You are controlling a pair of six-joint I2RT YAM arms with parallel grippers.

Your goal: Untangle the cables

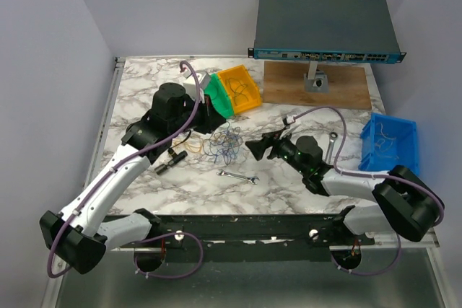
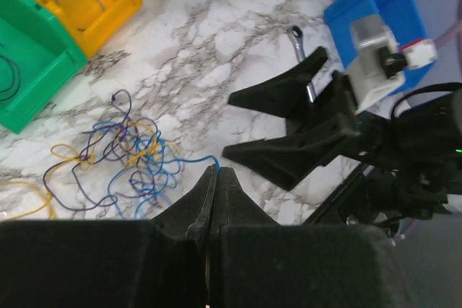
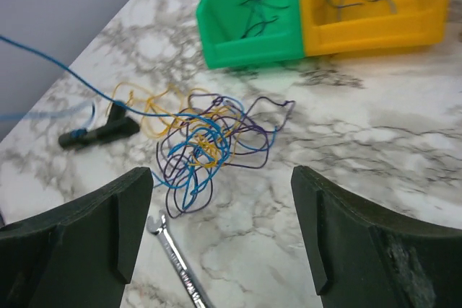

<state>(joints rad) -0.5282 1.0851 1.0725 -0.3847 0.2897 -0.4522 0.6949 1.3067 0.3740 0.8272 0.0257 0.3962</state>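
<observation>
The left gripper (image 2: pixel 215 172) is clenched on a blue strand (image 2: pixel 189 162), whose end vanishes between its tips. The cables (image 3: pixel 209 142) lie tangled just ahead of the right gripper (image 3: pixel 224 230), whose fingers are spread wide. A wrench (image 3: pixel 175 254) beneath it is cut off. Print on the switch (image 1: pixel 325 54) is too small to read.

The left arm (image 1: pixel 108 178) and right arm (image 1: pixel 354 182) have white link shells, black joints, thin purple cables (image 1: pixel 318 109) alongside, and matte black wedge-shaped fingers (image 3: pixel 79 229).
</observation>
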